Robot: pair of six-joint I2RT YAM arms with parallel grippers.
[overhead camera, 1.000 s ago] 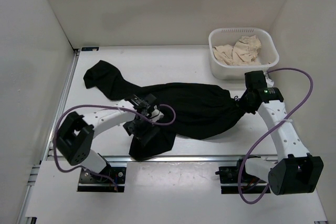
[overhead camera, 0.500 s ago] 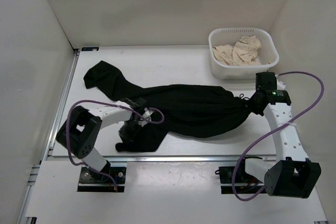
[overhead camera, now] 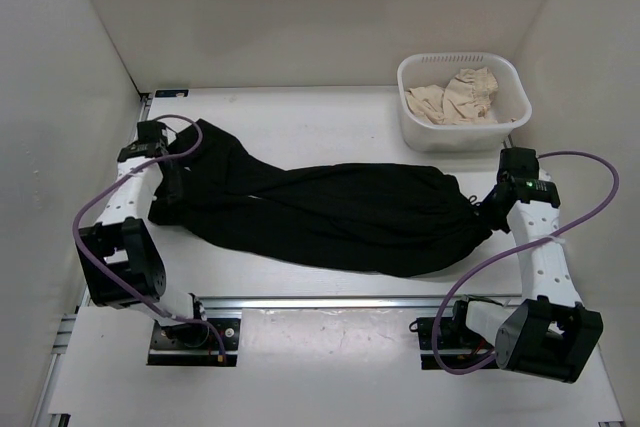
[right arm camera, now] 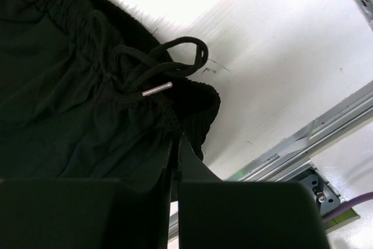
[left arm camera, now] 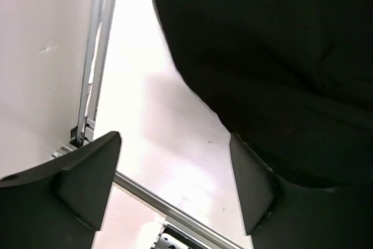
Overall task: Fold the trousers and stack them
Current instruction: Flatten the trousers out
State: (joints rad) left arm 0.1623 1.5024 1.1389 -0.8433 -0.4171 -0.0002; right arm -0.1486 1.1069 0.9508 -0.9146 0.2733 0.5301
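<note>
Black fabric: trousers point(overhead camera: 340, 212), matte and unmarked, lying loosely spread across the middle of the surface point(overhead camera: 300, 117), their length running from the far left to the right.
Waistband: gathered elastic at the right end of the trousers, close to the right arm's wrist.
Drawstring point(right arm camera: 175, 56): black cord looped on top of the waistband, with one metal tip point(right arm camera: 157, 89) showing.
Right fingers point(right arm camera: 176, 147): clenched tight on the waistband edge, with fabric pinched between them just below the drawstring.
Left fingers point(left arm camera: 87, 173): released and spread wide, with only bare surface between them. One finger sits at the edge of the trousers' left end; whether it touches the fabric cannot be told.
Left arm point(overhead camera: 125, 197): stretched along the left side of the surface, its wrist near the far left corner and beside the trousers.
Basket point(overhead camera: 415, 72): white plastic, in the far right corner, apart from the trousers.
Cloth point(overhead camera: 455, 97): beige, bunched inside the basket.
Cables point(overhead camera: 590, 197): purple, one looping from each arm.
Rail point(overhead camera: 330, 300): metal, along the near edge, between the surface and the arm bases.
</note>
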